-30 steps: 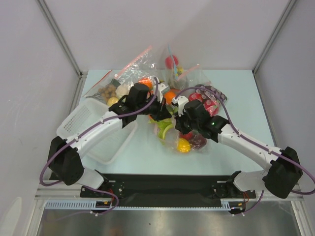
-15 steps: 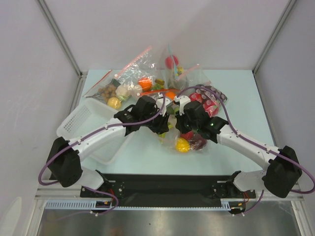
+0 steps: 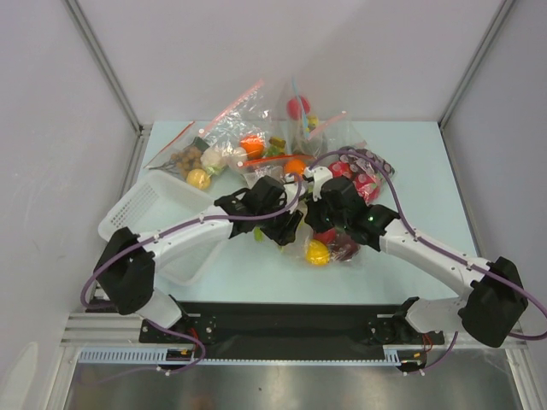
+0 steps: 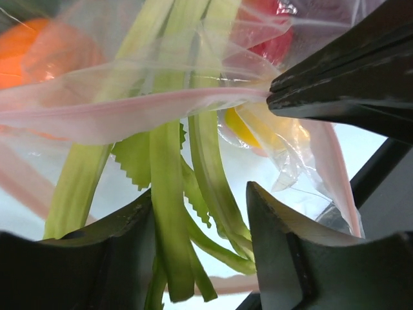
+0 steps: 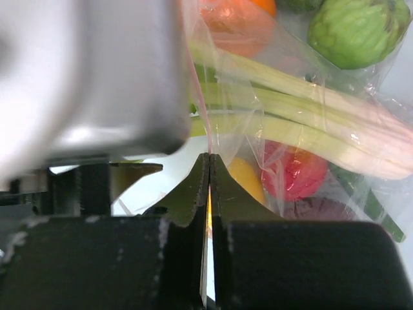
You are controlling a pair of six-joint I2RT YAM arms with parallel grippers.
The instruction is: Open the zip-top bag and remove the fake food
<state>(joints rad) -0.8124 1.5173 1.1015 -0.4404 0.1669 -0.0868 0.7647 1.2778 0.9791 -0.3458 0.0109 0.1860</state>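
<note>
Pinching the pale pink zip strip of the zip-top bag between pressed-together fingers, the right gripper holds the mouth open near the middle of the table. The left gripper stands spread, with the leek trailing its green leaves between the 2 fingers, unclamped. The leek's long axis runs out of the mouth toward the left gripper, so that arm looks nearer for drawing it out lengthwise.
</note>
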